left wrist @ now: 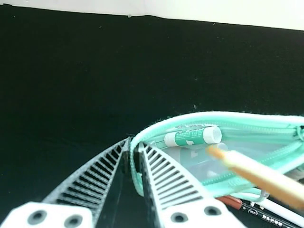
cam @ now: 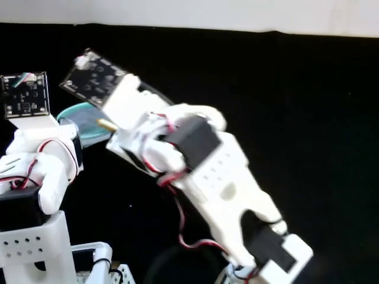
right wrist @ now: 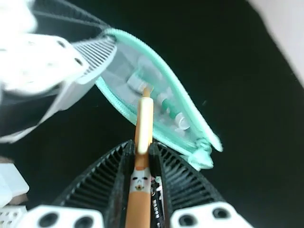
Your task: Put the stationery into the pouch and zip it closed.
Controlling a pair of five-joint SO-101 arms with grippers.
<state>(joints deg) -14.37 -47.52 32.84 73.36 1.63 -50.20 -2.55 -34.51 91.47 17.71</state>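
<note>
Right arm's fingers [right wrist: 121, 156] clench a tan pencil [right wrist: 144, 118], long axis aimed tip-first into the open teal pouch [right wrist: 166, 71] at the table's [cam: 296, 89] ten o'clock. Left arm's fingers [left wrist: 152, 161] pinch its rim.

Mint-green pouch [left wrist: 237, 116], orange-tan pen [right wrist: 144, 118]

The pouch [cam: 80, 116] lies on the desk [cam: 296, 89] at upper left, glue stick [left wrist: 192, 137] inside, left tool [left wrist: 134, 151] pinching its rim, right tool [right wrist: 141, 153] holding a pencil [right wrist: 144, 121] at its mouth.
</note>
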